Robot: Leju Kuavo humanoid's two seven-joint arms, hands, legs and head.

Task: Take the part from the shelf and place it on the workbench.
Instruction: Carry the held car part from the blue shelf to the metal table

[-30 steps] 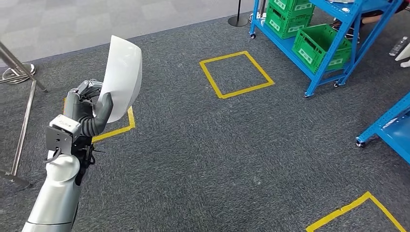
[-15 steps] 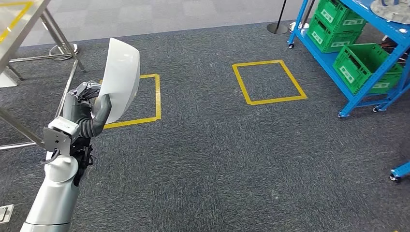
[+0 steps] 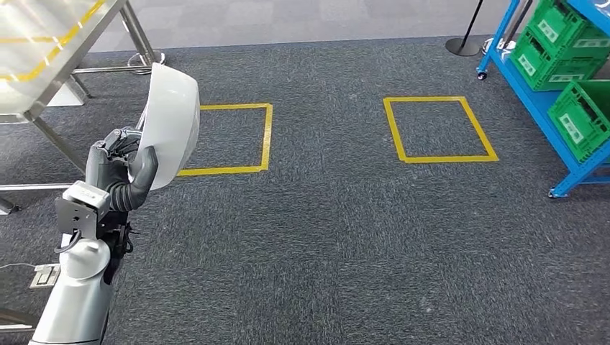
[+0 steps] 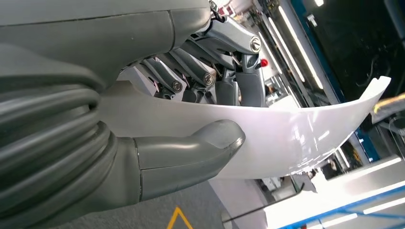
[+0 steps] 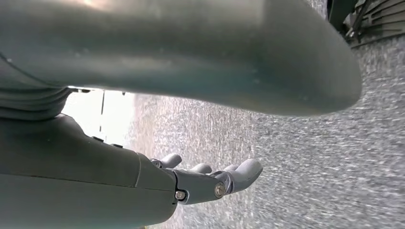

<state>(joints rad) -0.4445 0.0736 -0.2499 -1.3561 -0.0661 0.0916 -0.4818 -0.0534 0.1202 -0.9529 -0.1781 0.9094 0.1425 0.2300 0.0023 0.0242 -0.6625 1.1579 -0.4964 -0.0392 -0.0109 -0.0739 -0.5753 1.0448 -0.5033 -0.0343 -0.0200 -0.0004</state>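
The part (image 3: 171,122) — a thin, white, curved shell — is being held up in front of the robot, above the carpet (image 3: 345,237) and clear of every support. The left robot hand (image 3: 124,169) is gripping it at its lower edge: in the left wrist view the thumb (image 4: 200,145) is pressing on one face of the part (image 4: 286,138) while the dark fingers (image 4: 191,86) are backing the opposite face. This pinch on the rim is probably chosen because the shell is too broad and too thin to wrap around.

The part is standing nearly upright, its long axis running from the robot hand upward and leaning slightly forward. Its rounded upper end is pointing toward the surface (image 3: 43,54), the steel workbench showing at the upper left of the head view. The domed face is turning toward the robot's right side.

The right robot hand (image 5: 210,181) is hanging over the carpet, holding nothing, its fingers loosely extended.

Two yellow floor squares (image 3: 439,129) are lying ahead, and the blue shelf (image 3: 536,93) with green crates (image 3: 568,43) is standing well apart on the right — the part is judged to be in transit toward the surface.
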